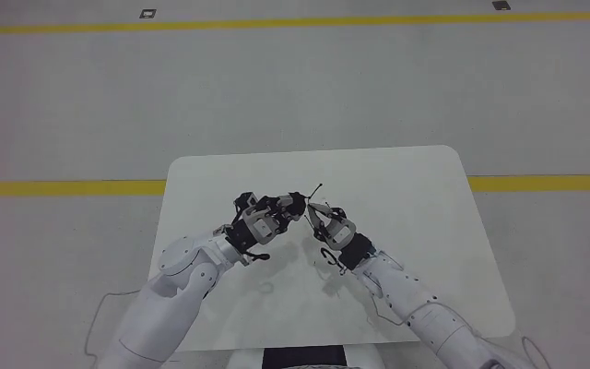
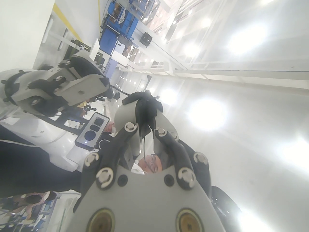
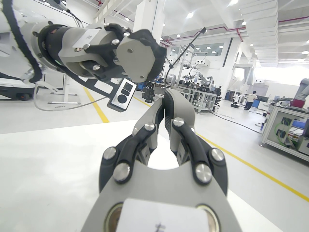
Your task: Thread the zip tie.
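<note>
Both grippers sit above the middle of the white rounded-corner table (image 1: 415, 194), tips close to each other, left one on the robot's left.

Left gripper (image 2: 145, 112): grey fingers with black pads pressed together at the tips, pinching the thin black plastic zip tie (image 3: 187, 47). In the left wrist view one strand of the tie runs down between the fingers toward the palm.

Right gripper (image 3: 165, 97): jaws fully closed as well, tie clamped between the pads right at the tips.

From the right gripper's pinch the tie curves upward, passes just beside the left gripper's black pads, then runs straight out to a free end with a small blocky tip, in the air. In the top view that free end sticks out past where the two grippers meet, pointing away from the robot. Whole tie is held clear of the table.

Can't tell whether the tail is through the head; the crossing by the left pads is too small to make out.
</note>
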You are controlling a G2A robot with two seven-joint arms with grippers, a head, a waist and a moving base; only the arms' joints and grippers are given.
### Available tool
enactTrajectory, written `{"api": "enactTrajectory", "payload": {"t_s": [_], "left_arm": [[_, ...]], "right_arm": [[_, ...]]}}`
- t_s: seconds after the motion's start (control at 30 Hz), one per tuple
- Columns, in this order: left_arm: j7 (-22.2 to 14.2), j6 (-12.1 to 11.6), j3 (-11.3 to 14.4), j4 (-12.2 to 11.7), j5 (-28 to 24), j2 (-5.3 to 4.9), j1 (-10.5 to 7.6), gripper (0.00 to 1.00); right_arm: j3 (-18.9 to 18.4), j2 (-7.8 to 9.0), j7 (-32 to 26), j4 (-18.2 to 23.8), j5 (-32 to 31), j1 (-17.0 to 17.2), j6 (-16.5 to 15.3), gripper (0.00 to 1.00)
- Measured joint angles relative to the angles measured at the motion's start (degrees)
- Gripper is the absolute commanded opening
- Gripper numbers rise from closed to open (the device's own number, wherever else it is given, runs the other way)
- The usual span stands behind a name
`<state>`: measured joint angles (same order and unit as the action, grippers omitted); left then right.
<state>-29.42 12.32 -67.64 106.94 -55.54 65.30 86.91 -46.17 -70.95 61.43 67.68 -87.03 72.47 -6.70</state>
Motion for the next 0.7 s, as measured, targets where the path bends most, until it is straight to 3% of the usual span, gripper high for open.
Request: {"api": "enactTrajectory", "payload": {"t_s": [0.7], "left_arm": [[-0.3,-1.0,-0.2,2.0,-0.6,-0.14,-0.47,0.00]], "right_arm": [[-1.2,-0.42,-3.2,0.5,-2.9,1.3,-0.6,0.00]]}}
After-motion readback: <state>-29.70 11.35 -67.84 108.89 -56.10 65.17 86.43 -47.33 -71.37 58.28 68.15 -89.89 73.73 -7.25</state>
